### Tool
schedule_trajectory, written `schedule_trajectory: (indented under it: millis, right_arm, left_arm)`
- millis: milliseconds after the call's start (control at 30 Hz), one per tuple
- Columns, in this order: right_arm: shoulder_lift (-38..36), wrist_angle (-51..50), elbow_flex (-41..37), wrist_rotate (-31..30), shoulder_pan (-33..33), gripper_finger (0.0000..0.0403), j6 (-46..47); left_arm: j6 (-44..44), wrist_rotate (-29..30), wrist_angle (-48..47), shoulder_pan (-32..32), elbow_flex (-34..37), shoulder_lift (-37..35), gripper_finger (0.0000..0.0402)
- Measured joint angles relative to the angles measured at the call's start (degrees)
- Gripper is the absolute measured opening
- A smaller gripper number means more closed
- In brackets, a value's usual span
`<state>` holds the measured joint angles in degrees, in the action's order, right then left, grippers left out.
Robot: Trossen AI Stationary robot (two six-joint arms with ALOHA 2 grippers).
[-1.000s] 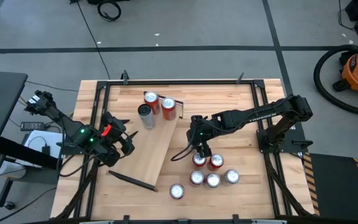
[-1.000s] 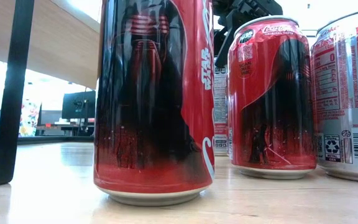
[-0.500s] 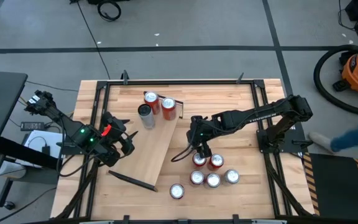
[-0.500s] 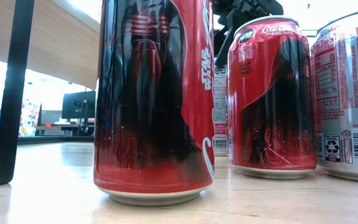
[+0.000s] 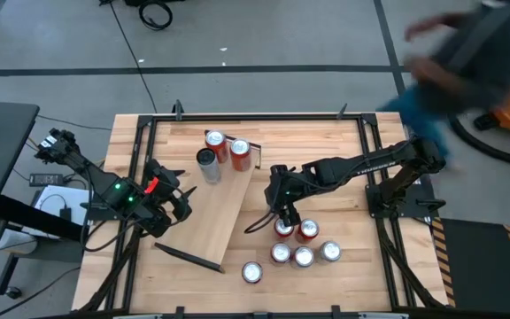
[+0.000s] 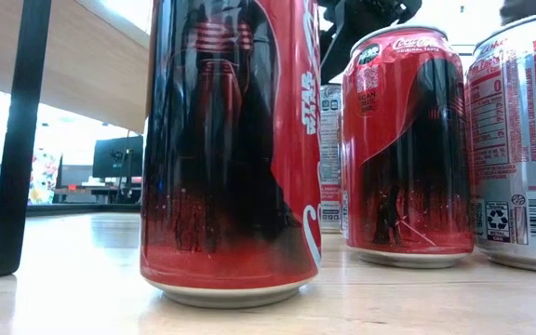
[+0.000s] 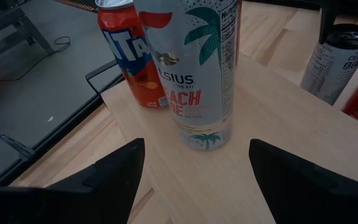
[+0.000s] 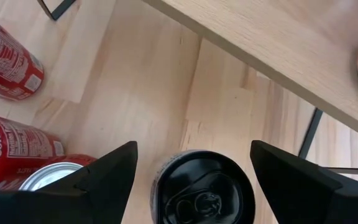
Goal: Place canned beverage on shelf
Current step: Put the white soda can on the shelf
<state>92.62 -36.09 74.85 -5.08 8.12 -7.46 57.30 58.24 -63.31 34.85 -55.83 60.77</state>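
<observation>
Now, right gripper (image 5: 282, 215): centre of the high view, jaws wide, empty, above a black-topped can (image 8: 202, 190).
Cans (image 5: 292, 251): clustered lower centre.
Shelf (image 5: 217, 213): diagonal, centre-left, three cans (image 5: 221, 154) on its upper end.
Left gripper (image 5: 181, 206): open, empty, at shelf's left edge.

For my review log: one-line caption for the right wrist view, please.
Right gripper open above a black-topped can, red Coke cans beside it, the pale wood shelf beyond.

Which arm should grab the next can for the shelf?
Right. The right claw hangs open directly over a black-topped can in the loose cluster; the left claw waits at the shelf's far side.
</observation>
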Motion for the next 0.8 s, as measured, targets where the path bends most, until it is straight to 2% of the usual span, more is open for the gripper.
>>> schedule_trajectory:
  millis: [800]
  right_arm:
    - [0.0, -1.03, -0.02, 0.02, 0.0, 0.0324, 0.44]
  left_arm:
    - [0.02, 0.02, 0.11, -0.02, -0.02, 0.0, 0.0302]
